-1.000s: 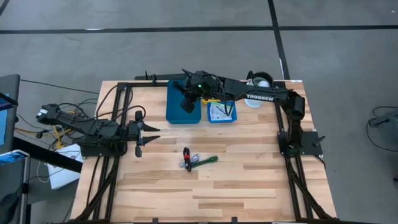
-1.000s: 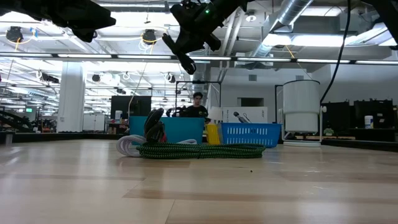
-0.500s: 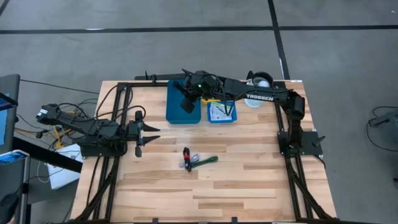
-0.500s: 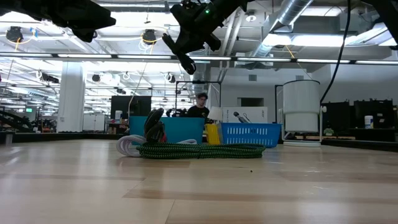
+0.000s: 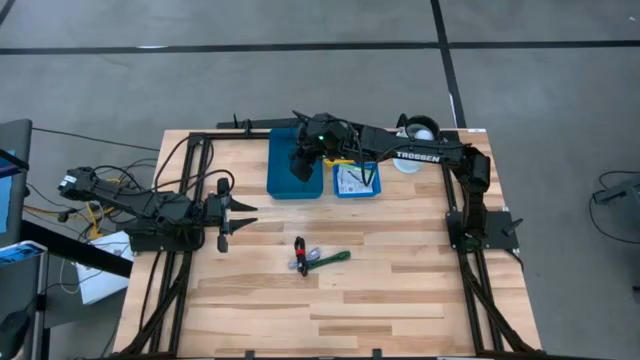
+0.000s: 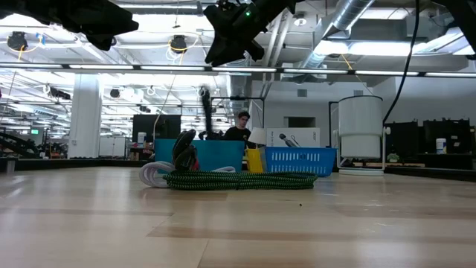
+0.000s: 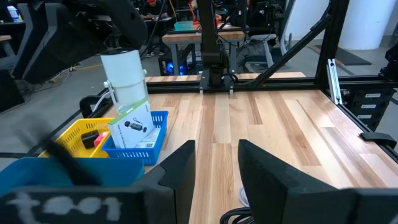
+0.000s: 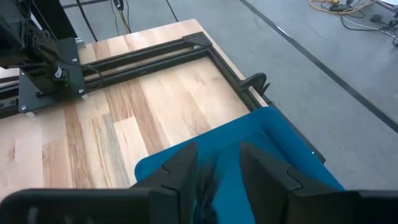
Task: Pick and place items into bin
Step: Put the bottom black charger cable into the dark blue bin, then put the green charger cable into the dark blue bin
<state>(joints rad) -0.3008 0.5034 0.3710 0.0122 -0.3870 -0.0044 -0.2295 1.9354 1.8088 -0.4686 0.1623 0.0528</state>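
Wood table (image 5: pixel 400 290): blue bin (image 5: pixel 283 185), basket (image 5: pixel 356 184), jug (image 5: pixel 416 130), cables (image 5: pixel 316 258).

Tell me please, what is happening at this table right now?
The robot is sorting items into bins. The right end effector hangs over the teal bin at the far side, fingers open, with a dark item dropping from it in the low view. The left end effector waits open at the left edge. A bundle of cables lies mid-table, not yet picked. A small blue basket beside the bin holds a white card.
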